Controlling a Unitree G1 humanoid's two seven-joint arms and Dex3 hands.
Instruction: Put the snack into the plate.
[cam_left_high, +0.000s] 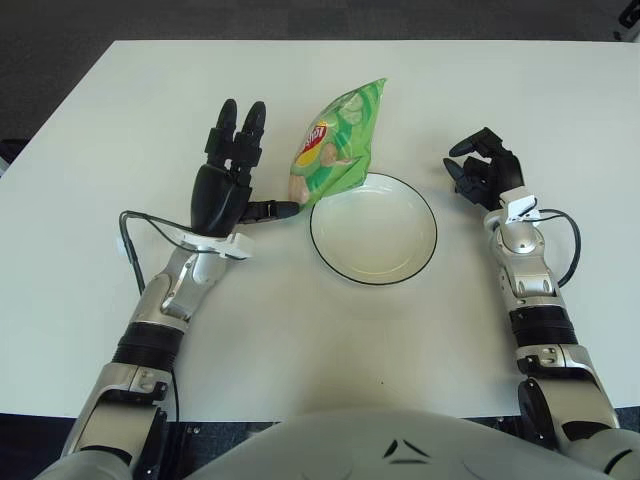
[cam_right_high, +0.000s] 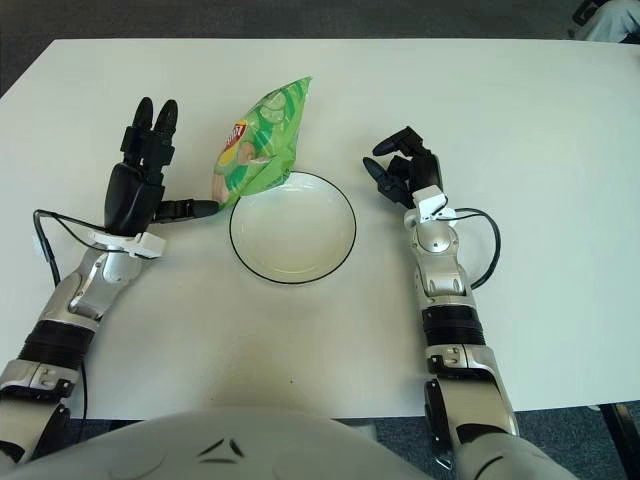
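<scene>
Reach step: left robot hand (cam_left_high: 232, 180) open, empty, beside snack bag (cam_left_high: 333, 150); must close on it, then move to plate (cam_left_high: 373, 232). Right robot hand (cam_left_high: 482, 170) curled, idle.

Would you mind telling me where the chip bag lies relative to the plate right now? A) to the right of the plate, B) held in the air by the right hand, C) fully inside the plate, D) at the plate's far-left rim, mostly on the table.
D: the chip bag lies mostly on the table, its lower edge at the far-left rim of the plate; the open left hand is beside it, the right hand away.
</scene>
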